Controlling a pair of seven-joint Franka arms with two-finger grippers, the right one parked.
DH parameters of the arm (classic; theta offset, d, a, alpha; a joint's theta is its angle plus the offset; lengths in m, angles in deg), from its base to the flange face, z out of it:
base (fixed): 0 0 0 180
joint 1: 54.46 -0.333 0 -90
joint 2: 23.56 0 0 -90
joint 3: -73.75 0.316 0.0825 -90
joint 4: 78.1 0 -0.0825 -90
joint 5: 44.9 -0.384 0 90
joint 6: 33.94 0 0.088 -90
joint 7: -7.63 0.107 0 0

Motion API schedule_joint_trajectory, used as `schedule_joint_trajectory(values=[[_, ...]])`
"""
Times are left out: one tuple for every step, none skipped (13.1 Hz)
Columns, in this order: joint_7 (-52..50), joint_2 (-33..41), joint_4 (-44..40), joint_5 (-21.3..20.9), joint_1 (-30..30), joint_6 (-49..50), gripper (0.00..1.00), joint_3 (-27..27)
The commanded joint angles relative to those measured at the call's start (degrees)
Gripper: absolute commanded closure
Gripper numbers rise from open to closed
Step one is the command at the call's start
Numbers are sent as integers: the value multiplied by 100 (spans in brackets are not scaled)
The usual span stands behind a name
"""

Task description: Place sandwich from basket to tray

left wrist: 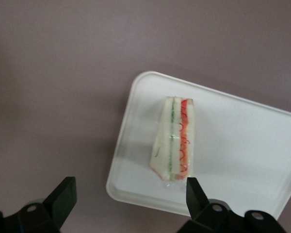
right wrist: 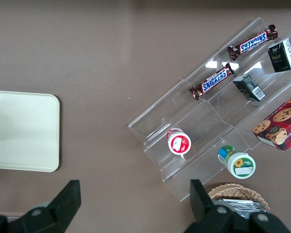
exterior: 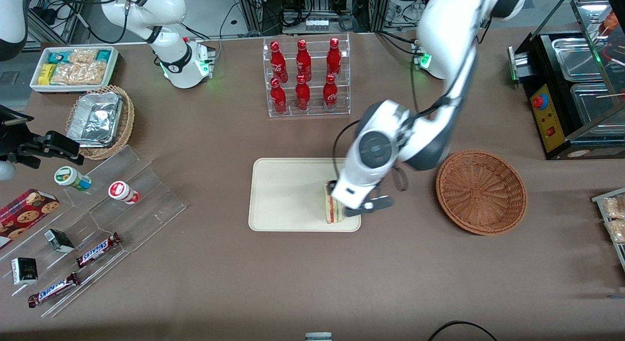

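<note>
On the tray (exterior: 288,194), in the front view, you see the sandwich (exterior: 331,209) standing at the end toward the working arm, close to the corner nearest the camera, with its red and green filling edge showing. Your left arm reaches down over that end of the tray, and its gripper (exterior: 365,207) is above and beside the sandwich; the wrist housing covers the fingers, so you cannot read their spread from this angle. Your basket (exterior: 481,192) stands on the brown table (exterior: 312,282) toward the working arm's end, apart from the tray, with nothing in it. Farther from the camera than the tray, a clear rack of red bottles (exterior: 305,77) stands upright.

From the left wrist camera, you look straight down on the sandwich (left wrist: 174,140) standing on its edge in the tray (left wrist: 242,145), near one rounded corner and inside the rim. Both dark fingertips (left wrist: 63,194) show spread wide, one over bare table and the other next to the tip of the wedge; nothing is gripped between them, and you cannot tell whether that fingertip touches the wrap.

From the right wrist camera, you see one end of the tray (right wrist: 24,131) and a clear stepped stand (right wrist: 208,111) carrying chocolate bars (right wrist: 211,81) and small cups (right wrist: 178,142).
</note>
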Motion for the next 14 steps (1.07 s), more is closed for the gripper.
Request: schedule_joint_trajectory(values=[[153,992,883,-83,-531,59,0,-55],[546,1230,1050,-101,-751,198,0,-55],[855,1458,1208,-119,-945,400,0,-46],[1049,1774,1419,-241,-1155,567,0,-20],[1199,2099,1612,-372,-1410,638,0,-11],[1549,2320,1692,-400,-1552,787,0,-11],[1865,2470,1693,-409,-1692,1050,0,-11],[2121,2645,1693,-409,-1859,1200,0,-11],[2384,2804,1702,-409,-1974,1323,0,-11],[2718,2936,1685,-400,-2114,1473,0,-11],[3052,3059,1658,-400,-2220,1622,0,-11],[3351,3191,1658,-400,-2299,1754,0,-11],[3598,3323,1641,-400,-2352,1842,0,6],[3800,3402,1597,-391,-2510,1895,0,50]])
